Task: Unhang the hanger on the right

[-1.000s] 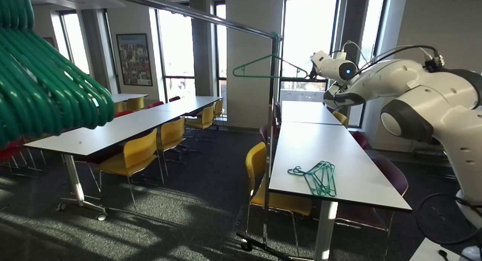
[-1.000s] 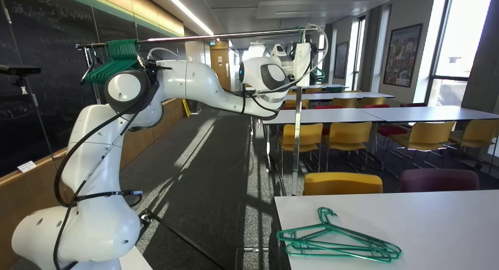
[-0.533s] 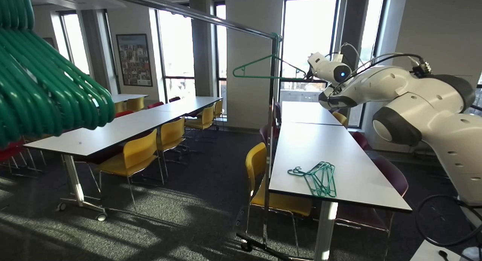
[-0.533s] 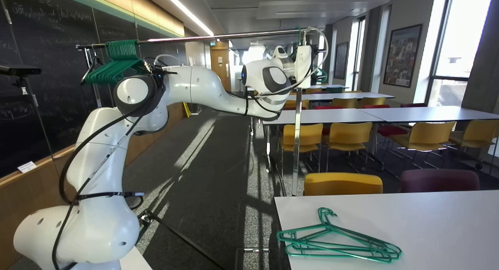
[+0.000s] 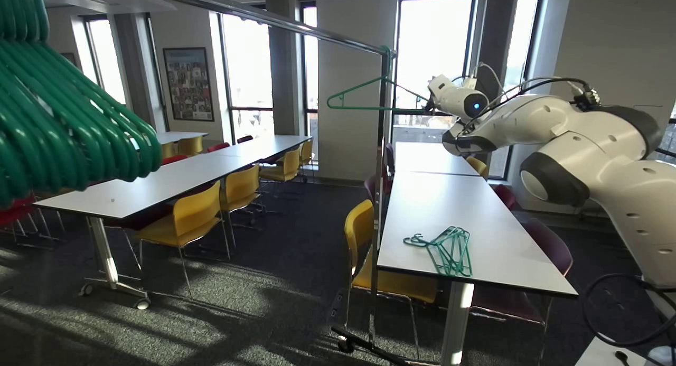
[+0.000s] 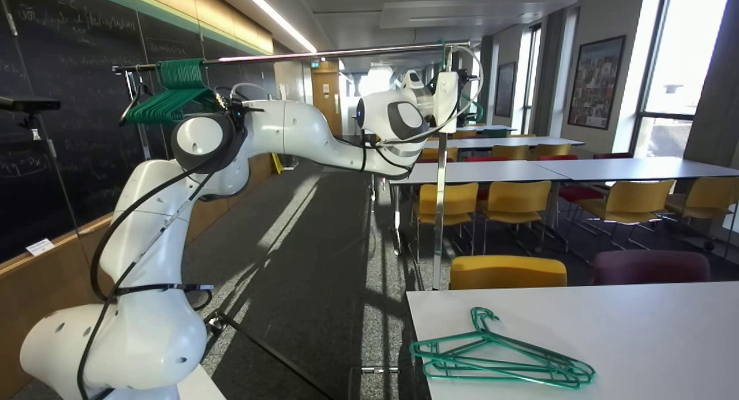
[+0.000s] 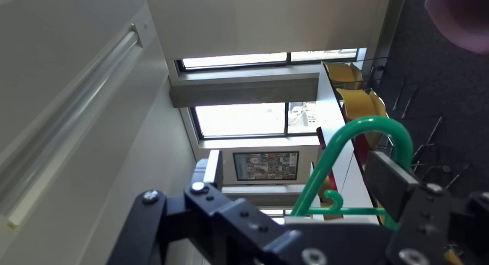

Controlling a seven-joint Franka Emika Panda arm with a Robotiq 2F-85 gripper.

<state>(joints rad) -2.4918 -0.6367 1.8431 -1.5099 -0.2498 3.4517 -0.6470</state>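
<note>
Grasping: gripper (image 7: 300,167), one, fingers (image 7: 387,182) spread at one end of the hanger (image 7: 321,172); advisable to centre before closing, then raise until hook (image 6: 444,55) clears rail (image 6: 358,51).

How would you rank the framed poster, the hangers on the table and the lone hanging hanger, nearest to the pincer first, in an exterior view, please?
1. Lone hanging hanger: its end is at the pincer.
2. Hangers on the table: lower down.
3. Framed poster: in the background, to the left.
</note>
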